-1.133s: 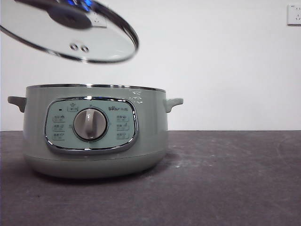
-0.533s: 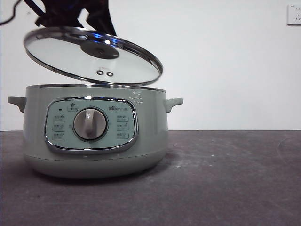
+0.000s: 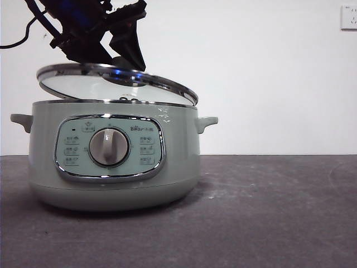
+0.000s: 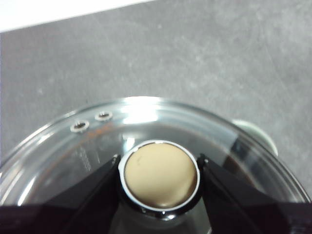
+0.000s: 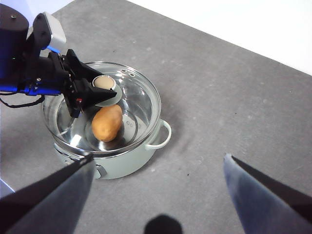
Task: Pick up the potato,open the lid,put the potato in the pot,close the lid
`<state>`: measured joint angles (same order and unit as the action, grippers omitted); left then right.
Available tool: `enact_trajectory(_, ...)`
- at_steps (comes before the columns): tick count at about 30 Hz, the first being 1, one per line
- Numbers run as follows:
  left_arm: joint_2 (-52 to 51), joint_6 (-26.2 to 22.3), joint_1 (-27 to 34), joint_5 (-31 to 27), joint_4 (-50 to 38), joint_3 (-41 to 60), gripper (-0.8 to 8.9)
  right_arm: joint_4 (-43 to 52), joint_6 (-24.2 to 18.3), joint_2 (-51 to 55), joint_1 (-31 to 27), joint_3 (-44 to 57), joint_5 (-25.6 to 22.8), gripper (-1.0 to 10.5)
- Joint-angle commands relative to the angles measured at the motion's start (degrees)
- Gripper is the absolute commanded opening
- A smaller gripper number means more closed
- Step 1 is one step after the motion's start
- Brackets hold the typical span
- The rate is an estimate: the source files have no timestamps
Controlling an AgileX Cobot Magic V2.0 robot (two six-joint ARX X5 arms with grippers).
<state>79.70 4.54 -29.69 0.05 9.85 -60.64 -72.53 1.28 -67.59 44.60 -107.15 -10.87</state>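
Note:
The glass lid (image 3: pixel 114 85) hangs tilted just over the pale green pot (image 3: pixel 114 173). Its right edge is down at the pot's rim and its left edge is still raised. My left gripper (image 3: pixel 124 66) comes down from the top left and is shut on the lid's round knob (image 4: pixel 160 173), one black jaw on each side. Through the glass (image 5: pixel 134 95) the orange-brown potato (image 5: pixel 107 123) lies inside the pot (image 5: pixel 141 155). High above the table to the pot's right, my right gripper (image 5: pixel 158 160) is open and holds nothing.
The pot stands left of centre on the dark grey table (image 3: pixel 268 212), with a small handle (image 3: pixel 205 123) sticking out on each side. A white wall with a socket (image 3: pixel 348 17) lies behind.
The lid has come down from high at the upper left to just above the pot's rim and has flattened out. The left arm came into the front view with it.

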Motion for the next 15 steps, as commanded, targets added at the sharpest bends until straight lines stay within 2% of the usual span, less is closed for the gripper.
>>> enact_trajectory(1, 0.4, 0.3, 0.0, 0.2, 0.2, -0.6, -0.09, 0.1, 0.6, 0.1, 0.0, 0.0, -0.2, 4.4)
enact_trajectory(8, 0.4, 0.2, -0.1, 0.1, 4.8, -0.6, -0.08, 0.1, 0.7, 0.1, 0.0, 0.0, -0.2, 4.4)
enact_trajectory(15, 0.4, 0.2, -0.1, 0.1, 4.8, -0.6, 0.02, 0.1, 0.8, 0.1, 0.0, 0.0, -0.2, 4.4)
